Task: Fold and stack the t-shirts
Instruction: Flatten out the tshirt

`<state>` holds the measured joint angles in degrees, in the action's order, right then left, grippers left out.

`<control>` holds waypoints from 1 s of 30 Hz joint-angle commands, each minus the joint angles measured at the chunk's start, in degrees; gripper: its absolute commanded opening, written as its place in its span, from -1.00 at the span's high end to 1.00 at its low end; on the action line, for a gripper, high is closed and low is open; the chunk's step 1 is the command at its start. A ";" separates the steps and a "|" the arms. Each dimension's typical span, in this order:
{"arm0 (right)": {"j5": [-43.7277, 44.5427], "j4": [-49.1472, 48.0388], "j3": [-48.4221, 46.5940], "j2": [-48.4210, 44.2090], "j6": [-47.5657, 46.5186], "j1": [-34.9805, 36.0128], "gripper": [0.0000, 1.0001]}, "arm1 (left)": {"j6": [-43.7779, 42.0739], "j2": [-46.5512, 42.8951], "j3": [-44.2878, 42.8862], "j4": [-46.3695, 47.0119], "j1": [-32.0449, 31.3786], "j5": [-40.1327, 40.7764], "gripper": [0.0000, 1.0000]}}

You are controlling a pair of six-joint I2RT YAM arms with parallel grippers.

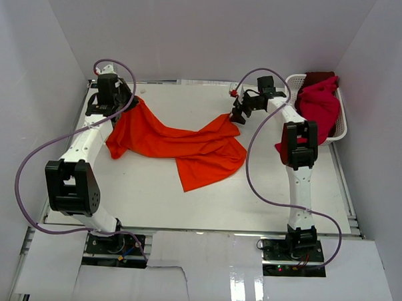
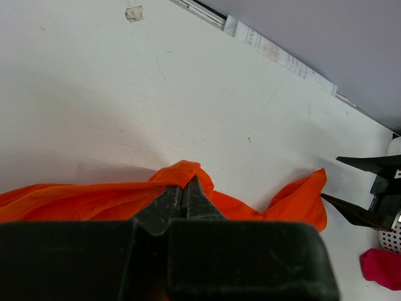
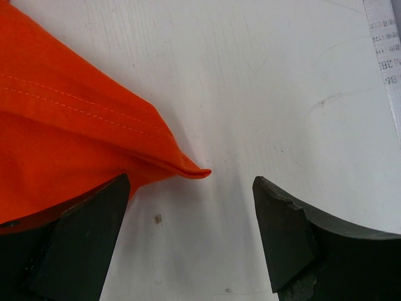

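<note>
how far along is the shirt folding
Nothing is folded or stacked yet. In hand: the orange t-shirt lies crumpled on the table, left jaws shut on its edge, right jaws open beside another corner. Left: folding it, then the crimson t-shirts heaped in the basket.

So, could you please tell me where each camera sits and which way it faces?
Top external: above, behind the bases, overlooking the table, both arms, orange t-shirt.
Left wrist: looks along the left gripper, shut on the t-shirt; right gripper at the edge.
Right wrist: looks down between its open fingers at the t-shirt's corner.
All share the t-shirt.
</note>
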<state>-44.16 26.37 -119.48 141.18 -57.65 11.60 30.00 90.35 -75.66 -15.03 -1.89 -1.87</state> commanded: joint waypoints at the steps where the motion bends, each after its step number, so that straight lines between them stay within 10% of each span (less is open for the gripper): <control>1: 0.74 -3.51 -0.76 1.02 -1.24 0.88 -0.70 | -0.82 -1.31 -2.13 0.26 -0.22 0.99 1.00; 17: 3.11 -3.96 -1.28 2.69 -1.68 2.03 -0.43 | -1.35 -1.05 -1.42 1.32 -0.22 0.99 1.00; 24: 4.34 -6.24 -0.41 2.78 1.30 2.20 0.84 | -1.35 -1.05 -1.16 1.32 -0.22 0.99 1.00; 30: 5.75 -8.09 1.36 1.29 2.54 2.47 0.85 | -1.17 -1.14 -1.16 1.40 -0.22 0.99 1.00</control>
<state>-39.53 20.60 -118.80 143.87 -56.12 13.67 29.34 90.35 -75.77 -14.83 -1.89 -1.41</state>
